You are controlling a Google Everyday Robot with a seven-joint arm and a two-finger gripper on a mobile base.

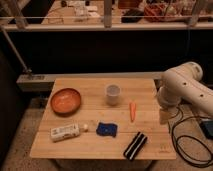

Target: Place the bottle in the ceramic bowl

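A white bottle (65, 132) with a pale label lies on its side near the front left of the wooden table (95, 147), its cap pointing right. The orange-brown ceramic bowl (65, 101) sits empty at the left, just behind the bottle. My white arm (182, 87) comes in from the right. My gripper (163, 116) hangs below it at the table's right edge, far from both the bottle and the bowl, with nothing seen in it.
A white cup (113, 93) stands at the table's middle back. An orange carrot (132, 111), a blue crumpled object (106, 129) and a black-and-white striped object (135, 145) lie towards the front right. Black cables (187, 142) run on the floor at the right.
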